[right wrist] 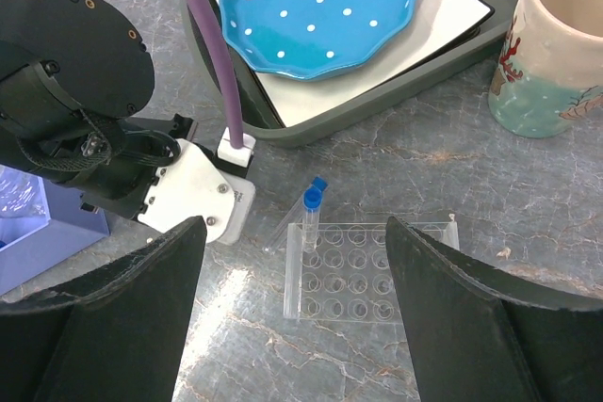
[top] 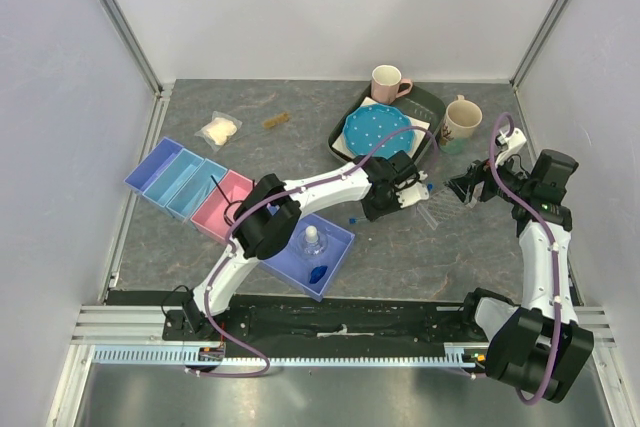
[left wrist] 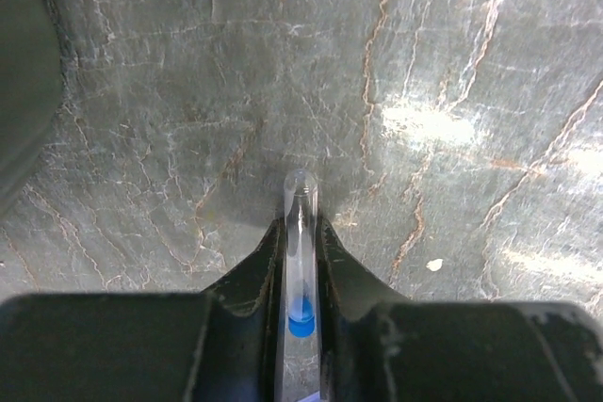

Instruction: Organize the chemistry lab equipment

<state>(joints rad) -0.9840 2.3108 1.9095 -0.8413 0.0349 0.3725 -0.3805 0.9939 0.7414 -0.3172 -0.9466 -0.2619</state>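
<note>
We see the held tube (left wrist: 301,197), a slim clear cylinder with a rounded end, pinched between the two black fingers of the left gripper (left wrist: 301,221), which is closed on it. Its blue cap (left wrist: 301,325) sits deep in the jaws, towards the palm, and the rounded end pokes out past the fingertips. Beyond that end lies the table (left wrist: 424,63), a grey stone-look surface with pale and rusty veins and some glare.

The right gripper (right wrist: 294,225) stands wide apart with nothing between its broad, matte black fingers. Just ahead of them and between them in its view sits the rack (right wrist: 363,275), a clear plastic block with rows of round holes. A second tube (right wrist: 310,214), blue-capped, leans in a corner hole on the side nearest the left gripper. Past the rack, a dark, rounded tray (right wrist: 377,110) holds a white sheet (right wrist: 443,16) and, on that, a glossy blue plate (right wrist: 320,7) with white dots and a scalloped rim. To the right of the tray stands a cream mug (right wrist: 556,44) with a teal band.

Behind the left gripper, under that arm's elbow, a square blue bin (top: 345,237) holds a clear bottle (top: 312,240).
</note>
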